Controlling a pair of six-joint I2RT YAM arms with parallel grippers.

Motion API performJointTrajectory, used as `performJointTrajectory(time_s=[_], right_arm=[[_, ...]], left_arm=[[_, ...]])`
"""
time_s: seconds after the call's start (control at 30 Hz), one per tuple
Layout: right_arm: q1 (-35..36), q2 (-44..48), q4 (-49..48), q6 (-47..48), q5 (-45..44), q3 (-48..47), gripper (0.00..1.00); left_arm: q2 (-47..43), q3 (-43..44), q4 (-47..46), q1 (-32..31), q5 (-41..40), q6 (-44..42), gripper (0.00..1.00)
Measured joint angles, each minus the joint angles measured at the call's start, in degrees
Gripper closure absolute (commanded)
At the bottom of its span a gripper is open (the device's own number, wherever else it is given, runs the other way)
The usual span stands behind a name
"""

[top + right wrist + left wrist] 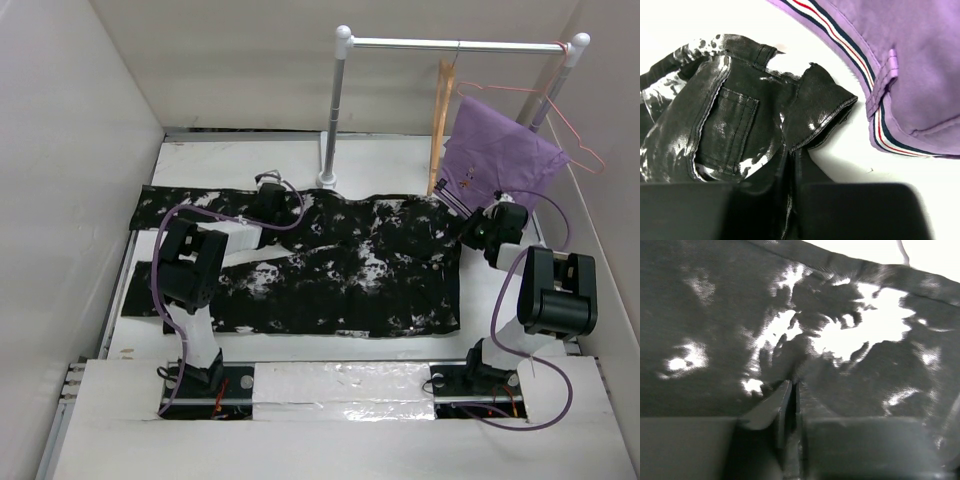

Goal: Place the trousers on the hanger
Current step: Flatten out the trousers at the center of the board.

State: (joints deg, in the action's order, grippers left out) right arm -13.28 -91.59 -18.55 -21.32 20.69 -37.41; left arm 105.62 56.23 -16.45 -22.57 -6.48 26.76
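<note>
The trousers (pixel 330 270) lie spread flat across the table, black with white blotches, waist at the right. My left gripper (pixel 270 203) is down on the far edge of a leg; in the left wrist view it (pixel 792 386) is shut, pinching the trousers (pixel 850 340). My right gripper (pixel 476 232) is at the waist end; in the right wrist view it (pixel 792 152) is shut on the trousers' waistband corner (pixel 815 110). The tan wooden hanger (pixel 441 120) hangs edge-on from the rail, above and behind the waist.
A white rail (pixel 450 44) on two posts (pixel 334 110) stands at the back. A purple cloth (pixel 500 152) hangs from a pink wire hanger (pixel 570 125) and shows close in the right wrist view (pixel 920 55). White walls enclose the table at the back, left and right.
</note>
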Motion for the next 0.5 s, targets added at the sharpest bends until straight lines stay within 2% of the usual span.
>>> performJointTrajectory(time_s=[0.27,0.5], right_arm=[[-0.59,-1.09,2.51,0.59,-1.11,-3.93,1.0],[-0.9,1.38,4.33,1.66,-3.72,-4.68,1.0]], left_arm=[[-0.74,-4.26,-6.36,6.36,9.51,3.52,1.0],[-12.55,-13.84,-6.4,7.41,8.28,6.78,1.0]])
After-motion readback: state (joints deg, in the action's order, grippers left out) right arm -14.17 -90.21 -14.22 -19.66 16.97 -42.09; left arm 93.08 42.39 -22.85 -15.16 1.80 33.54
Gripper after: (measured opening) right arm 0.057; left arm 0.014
